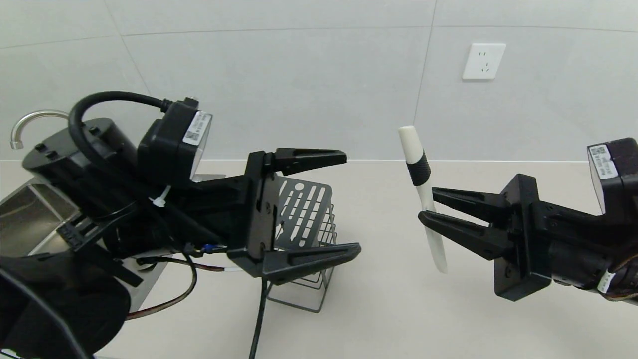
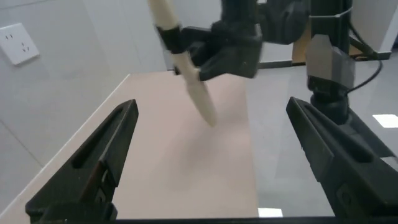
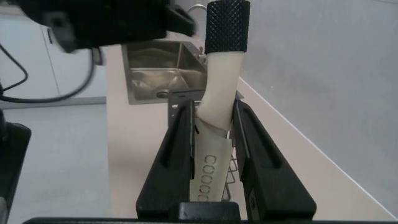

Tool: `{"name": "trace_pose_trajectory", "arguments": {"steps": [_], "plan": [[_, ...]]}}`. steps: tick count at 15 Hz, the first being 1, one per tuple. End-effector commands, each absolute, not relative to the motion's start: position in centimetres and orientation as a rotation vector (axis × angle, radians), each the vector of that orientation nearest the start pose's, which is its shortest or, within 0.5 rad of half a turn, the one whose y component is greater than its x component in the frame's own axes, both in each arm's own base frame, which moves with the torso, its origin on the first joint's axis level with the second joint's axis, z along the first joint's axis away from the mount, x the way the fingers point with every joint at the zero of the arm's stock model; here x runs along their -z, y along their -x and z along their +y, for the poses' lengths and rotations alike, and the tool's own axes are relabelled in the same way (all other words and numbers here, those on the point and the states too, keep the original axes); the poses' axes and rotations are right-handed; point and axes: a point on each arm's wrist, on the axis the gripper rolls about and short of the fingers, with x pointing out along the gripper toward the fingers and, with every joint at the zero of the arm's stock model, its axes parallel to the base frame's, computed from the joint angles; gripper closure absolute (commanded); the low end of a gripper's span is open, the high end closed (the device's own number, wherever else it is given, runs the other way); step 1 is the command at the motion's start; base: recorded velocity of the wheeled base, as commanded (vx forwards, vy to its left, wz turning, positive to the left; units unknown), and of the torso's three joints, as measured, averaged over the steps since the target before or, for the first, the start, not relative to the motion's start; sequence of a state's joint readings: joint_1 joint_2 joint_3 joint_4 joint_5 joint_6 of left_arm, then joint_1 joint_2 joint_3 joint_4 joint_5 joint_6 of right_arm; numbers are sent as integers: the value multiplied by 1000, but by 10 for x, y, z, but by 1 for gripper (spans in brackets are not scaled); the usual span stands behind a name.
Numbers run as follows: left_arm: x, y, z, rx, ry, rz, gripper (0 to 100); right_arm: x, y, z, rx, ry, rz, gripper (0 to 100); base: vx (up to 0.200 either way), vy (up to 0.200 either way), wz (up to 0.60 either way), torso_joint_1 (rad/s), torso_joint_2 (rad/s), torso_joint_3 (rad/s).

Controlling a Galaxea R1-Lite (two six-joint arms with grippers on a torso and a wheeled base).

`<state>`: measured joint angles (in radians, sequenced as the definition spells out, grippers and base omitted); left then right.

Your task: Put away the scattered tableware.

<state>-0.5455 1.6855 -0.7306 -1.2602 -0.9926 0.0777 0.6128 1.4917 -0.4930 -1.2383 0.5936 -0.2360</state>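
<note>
– Knife [image 1: 424, 198]: where is it held?
– It is clamped between the closed fingers of the right gripper [image 1: 427, 204] and held clear of the tabletop [image 1: 398, 309]. The right arm is stretched roughly level toward the left one.
– And its long axis?
– It is nearly upright, slightly tilted. The white handle end and black grip band are seen above the fingers. The pale blade hangs below them, tip down.
– How is the left arm posed?
– It is raised opposite. The left gripper [image 1: 352, 203] is spread wide with nothing in it, its fingers pointed toward the knife but well apart from it.
– What room is there?
– Bare tabletop is seen between the two sets of fingers and under the blade tip. A wire cutlery rack [image 1: 306, 209] stands behind the left fingers, with a sink [image 1: 30, 214] beyond it. The tabletop's back edge meets the wall behind both grippers.
</note>
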Motion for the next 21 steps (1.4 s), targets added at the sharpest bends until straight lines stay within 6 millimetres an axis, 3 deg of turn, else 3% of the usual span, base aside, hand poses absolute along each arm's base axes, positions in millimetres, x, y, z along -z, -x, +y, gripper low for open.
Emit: {"name": "trace_pose_trajectory", "arguments": {"steps": [1,7,14,21], "plan": [[-215,-246,-188,1564,-76,-356,0,-218,-176,140,-1166,203,-407,100,0,0,0,0,0,0],[-208,-266,-215,1580,61,-402,0,-222,-167,144,-1206,197,-446,100,0,0,0,0,0,0],[-234,-259,-234,1645,103,-474,0,-216,-161,145,-1233,196,-429,100,0,0,0,0,0,0],[-235,-242,-251,1722,145,-446,0,-218,-159,143,-1230,195,-447,100,0,0,0,0,0,0]]}}
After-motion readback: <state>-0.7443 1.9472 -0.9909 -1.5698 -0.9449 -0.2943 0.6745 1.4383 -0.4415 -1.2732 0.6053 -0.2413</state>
